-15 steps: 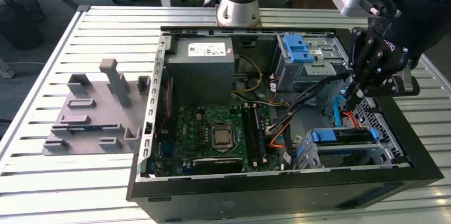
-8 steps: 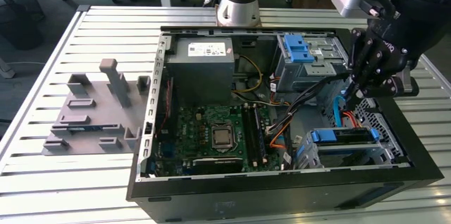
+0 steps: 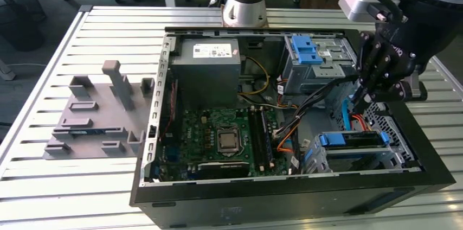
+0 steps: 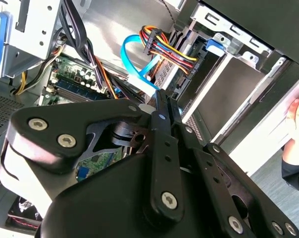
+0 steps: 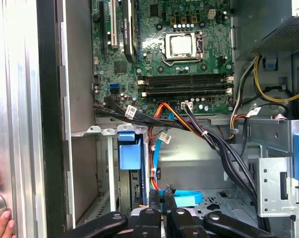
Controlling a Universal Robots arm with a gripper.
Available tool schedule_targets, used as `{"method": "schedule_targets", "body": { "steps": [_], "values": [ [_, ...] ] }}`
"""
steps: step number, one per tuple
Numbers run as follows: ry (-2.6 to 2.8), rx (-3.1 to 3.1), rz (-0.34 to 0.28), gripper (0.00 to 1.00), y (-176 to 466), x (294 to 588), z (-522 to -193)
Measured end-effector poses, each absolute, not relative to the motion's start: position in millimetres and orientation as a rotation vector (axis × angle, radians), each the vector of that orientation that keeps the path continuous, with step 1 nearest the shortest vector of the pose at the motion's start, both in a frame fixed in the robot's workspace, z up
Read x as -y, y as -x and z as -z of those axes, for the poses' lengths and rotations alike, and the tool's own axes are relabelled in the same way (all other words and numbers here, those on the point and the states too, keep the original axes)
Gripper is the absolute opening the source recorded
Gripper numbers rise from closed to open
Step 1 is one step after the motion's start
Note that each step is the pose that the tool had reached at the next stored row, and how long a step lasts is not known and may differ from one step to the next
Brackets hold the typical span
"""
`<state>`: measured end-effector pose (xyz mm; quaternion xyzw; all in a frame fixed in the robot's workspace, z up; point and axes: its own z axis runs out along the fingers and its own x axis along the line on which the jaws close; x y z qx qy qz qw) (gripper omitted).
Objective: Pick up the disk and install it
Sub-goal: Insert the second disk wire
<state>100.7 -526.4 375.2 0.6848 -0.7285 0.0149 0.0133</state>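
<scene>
Gripper (image 3: 359,100): one, seen lowered inside the open computer case (image 3: 168,132); its fingertips are pressed together in both wrist views, and nothing is seen clamped between them.
Disk (image 3: 352,140): one, seated in the drive cage at the case's corner on the exterior view's right (blue bracket facing out), just below the gripper.
Blue cable (image 5: 183,199): one, lying against the fingertips, between gripper and disk.
Wire bundle (image 5: 209,136): crossed over the open space beside the cage.
Motherboard (image 3: 224,140): one.
Power supply (image 3: 206,72): one.
Person's hand (image 5: 0,218): rested on the table edge.
Grey fixture (image 3: 94,116): one, on the table beside the case.
</scene>
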Motion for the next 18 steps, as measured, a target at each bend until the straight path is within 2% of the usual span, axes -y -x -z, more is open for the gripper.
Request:
{"method": "schedule_targets", "body": {
  "steps": [6, 7, 13, 14, 15, 18],
  "values": [
    [-2.133, 2.269, -0.046, 0.19, -100.7, 526.4, -372.7],
    [-2.133, 2.269, -0.046, 0.25, -100.7, 526.4, -372.3],
    [-2.133, 2.269, -0.046, 0.25, -100.7, 526.4, -370.1],
    [-2.133, 2.269, -0.046, 0.24, -100.7, 526.4, -369.6],
    [-2.133, 2.269, -0.046, 0.17, -100.7, 526.4, -369.0],
    [-2.133, 2.27, -0.046, 0.16, -100.9, 526.4, -366.7]
  ]
}}
